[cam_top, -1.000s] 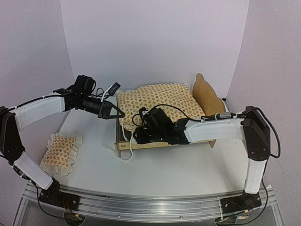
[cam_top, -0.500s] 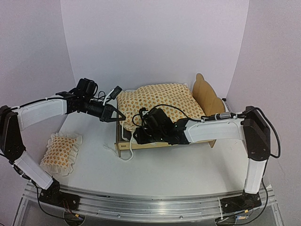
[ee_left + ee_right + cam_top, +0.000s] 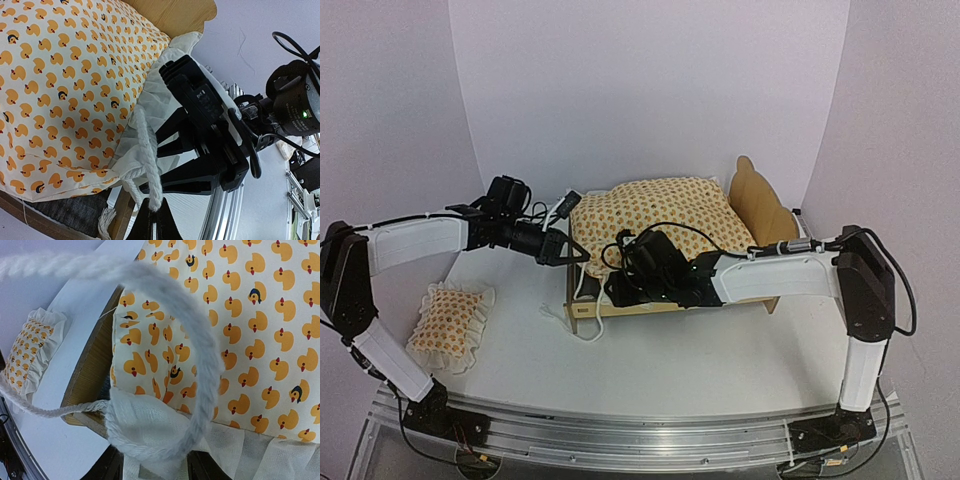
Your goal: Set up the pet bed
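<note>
The pet bed (image 3: pixel 762 212), light wood with a scalloped headboard, stands mid-table with the duck-print cushion (image 3: pixel 660 215) lying on it. My left gripper (image 3: pixel 575 257) hovers at the bed's near left corner, shut on the end of the cushion's white braided tie (image 3: pixel 147 150); the pinch shows at the left wrist view's bottom edge (image 3: pixel 154 212). My right gripper (image 3: pixel 620 290) is at the same corner, its jaws partly closed around the cushion's white ruffled corner (image 3: pixel 150 440). A loop of tie (image 3: pixel 200 355) arcs across the right wrist view above the wooden side rail (image 3: pixel 95 375).
The small matching ruffled pillow (image 3: pixel 448 325) lies on the table to the left, apart from the bed. Another loose tie (image 3: pixel 582 330) trails on the table in front of the bed's corner. Curved white walls close in the back and sides.
My left gripper has carried the tie downward, closer to the bed's corner and the right gripper. The right arm and the cushion have stayed put.
</note>
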